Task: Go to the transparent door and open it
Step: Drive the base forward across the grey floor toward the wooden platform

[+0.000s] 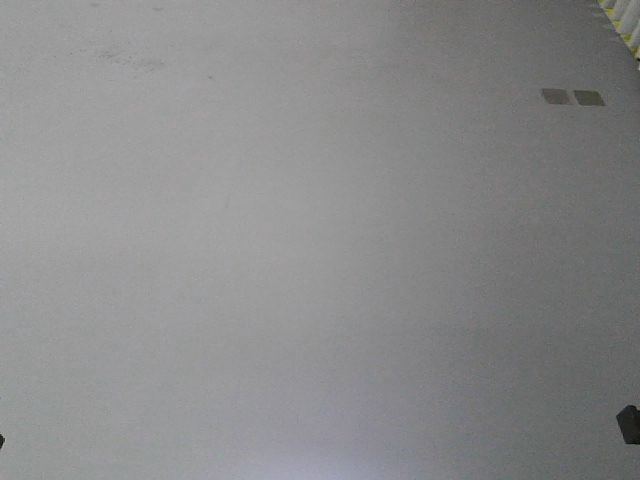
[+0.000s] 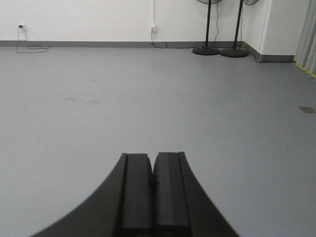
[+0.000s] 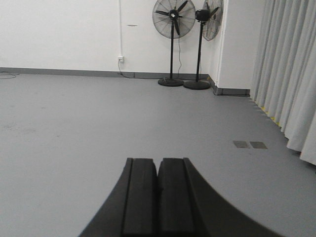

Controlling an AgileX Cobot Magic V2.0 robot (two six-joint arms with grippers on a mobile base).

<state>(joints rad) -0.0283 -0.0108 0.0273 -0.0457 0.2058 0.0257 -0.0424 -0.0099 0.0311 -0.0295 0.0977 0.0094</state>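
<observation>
1. The transparent door does not show in the front-facing view or in either wrist view.
2. Its look, whether it is open or closed, its pose and where it stands cannot be told.

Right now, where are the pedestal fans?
Right wrist view: the pedestal fans stand side by side against the far white wall, left of the grey curtain.

We find the front view dim, grainy and soft: the floor (image 1: pixel 300 200) glows palest at the bottom middle and greys toward the right. Both wrist views are brighter and evenly lit (only faint, soft shadows), sharp far off, while the left claw (image 2: pixel 152 160) and right claw (image 3: pixel 158 163) sit dark and soft-edged.
</observation>
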